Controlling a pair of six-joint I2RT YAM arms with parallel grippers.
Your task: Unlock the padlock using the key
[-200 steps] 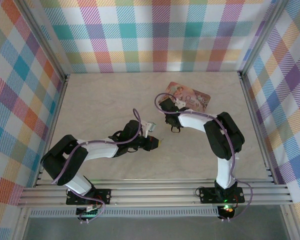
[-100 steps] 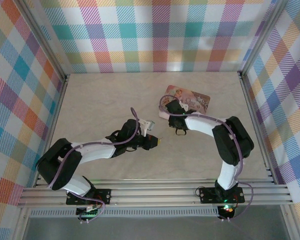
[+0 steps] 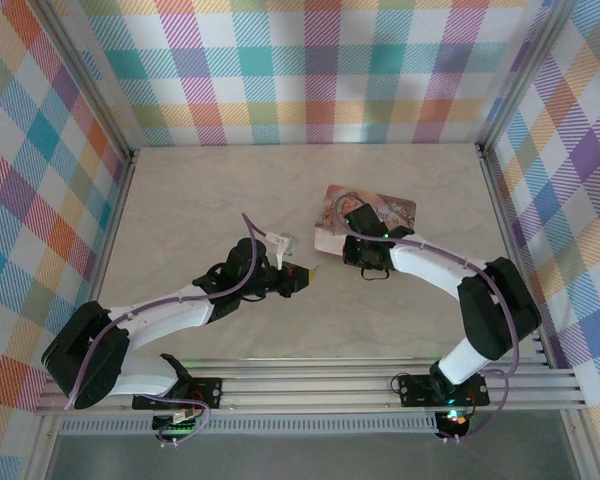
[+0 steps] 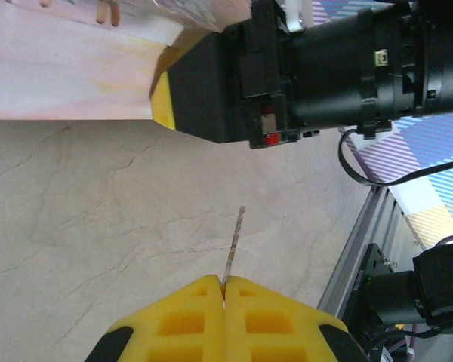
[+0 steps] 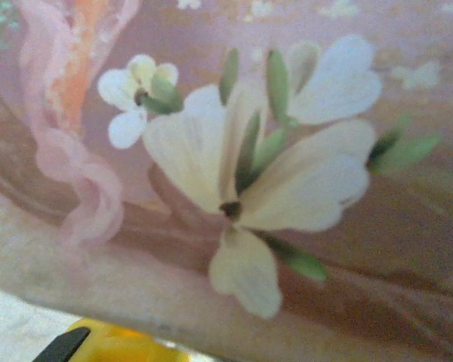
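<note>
My left gripper (image 4: 224, 280) is shut on the key (image 4: 234, 243), whose thin dark blade sticks straight out past the yellow fingertips, above the bare table. From above, this gripper (image 3: 308, 272) sits mid-table and points right towards the right arm. My right gripper (image 3: 350, 222) is at the near-left edge of the pink picture-printed box (image 3: 388, 208), closed on that edge. One yellow finger (image 5: 113, 343) shows under the box's flower-printed face (image 5: 325, 226). In the left wrist view the box (image 4: 68, 75) hangs just beyond the key tip. The padlock is hidden.
The marbled table (image 3: 200, 210) is walled by plaid panels on three sides. An aluminium rail (image 3: 310, 385) runs along the near edge with both arm bases on it. The right arm's black wrist (image 4: 347, 68) is close ahead of the key.
The right arm has swung nearer and to the right, and the pink box has turned and shifted with its gripper. The left arm has stretched out, carrying the key slightly farther up the table.
</note>
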